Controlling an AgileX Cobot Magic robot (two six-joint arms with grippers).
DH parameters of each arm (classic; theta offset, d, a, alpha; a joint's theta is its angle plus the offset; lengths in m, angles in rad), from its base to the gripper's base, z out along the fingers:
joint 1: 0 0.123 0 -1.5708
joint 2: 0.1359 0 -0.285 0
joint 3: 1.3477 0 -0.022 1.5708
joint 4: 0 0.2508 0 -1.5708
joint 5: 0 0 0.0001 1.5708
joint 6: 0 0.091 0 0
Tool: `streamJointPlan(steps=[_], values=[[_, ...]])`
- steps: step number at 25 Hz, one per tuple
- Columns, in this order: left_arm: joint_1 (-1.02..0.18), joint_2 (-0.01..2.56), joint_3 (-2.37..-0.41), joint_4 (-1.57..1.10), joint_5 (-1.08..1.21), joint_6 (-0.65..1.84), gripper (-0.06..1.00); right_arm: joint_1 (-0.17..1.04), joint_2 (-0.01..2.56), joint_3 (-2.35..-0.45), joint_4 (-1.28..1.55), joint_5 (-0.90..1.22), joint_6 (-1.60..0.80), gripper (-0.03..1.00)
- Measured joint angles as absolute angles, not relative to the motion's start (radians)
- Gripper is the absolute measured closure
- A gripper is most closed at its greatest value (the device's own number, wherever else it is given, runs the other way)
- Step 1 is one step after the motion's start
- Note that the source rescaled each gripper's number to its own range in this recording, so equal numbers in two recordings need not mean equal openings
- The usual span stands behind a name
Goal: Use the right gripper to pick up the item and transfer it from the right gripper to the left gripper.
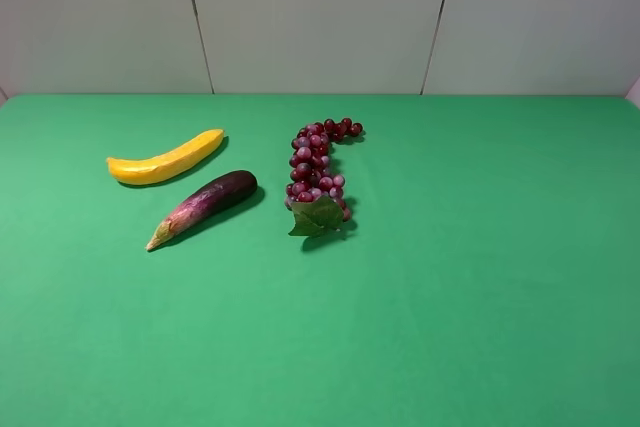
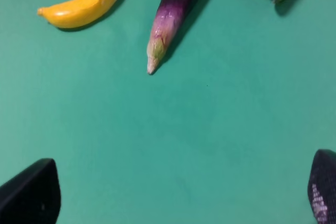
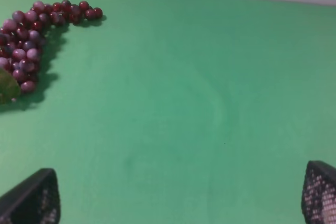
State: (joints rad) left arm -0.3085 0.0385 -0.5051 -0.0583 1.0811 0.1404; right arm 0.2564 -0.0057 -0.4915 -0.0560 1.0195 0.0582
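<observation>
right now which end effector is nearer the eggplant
Left. The left end effector is open with the eggplant lying just ahead of it on the green cloth. The right end effector, also open, sees only the grapes; the eggplant is outside its view.

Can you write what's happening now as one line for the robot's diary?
stage: not started | eggplant: on table, untouched | left end effector: open, empty | right end effector: open, empty

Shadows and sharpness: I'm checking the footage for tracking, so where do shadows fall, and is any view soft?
High view: crisp, even light; the eggplant, banana and grapes cast short shadows to their right. Left wrist view: eggplant slightly soft. Right wrist view: sharp grapes, blurry pincer fingertips.
</observation>
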Motion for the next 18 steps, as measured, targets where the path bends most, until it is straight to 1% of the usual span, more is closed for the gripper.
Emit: streamJointPlan(steps=[10,14,18], values=[[-0.305,0.038,-0.499,-0.058,1.073,0.137,0.04,0.256,-0.006,-0.491,-0.056,1.022,0.058,-0.03],[-0.242,0.038,-0.499,-0.058,1.073,0.137,0.04,0.256,-0.006,-0.491,-0.056,1.022,0.058,-0.03],[-0.131,0.038,-0.499,-0.058,1.073,0.137,0.04,0.256,-0.006,-0.491,-0.056,1.022,0.058,-0.03]])
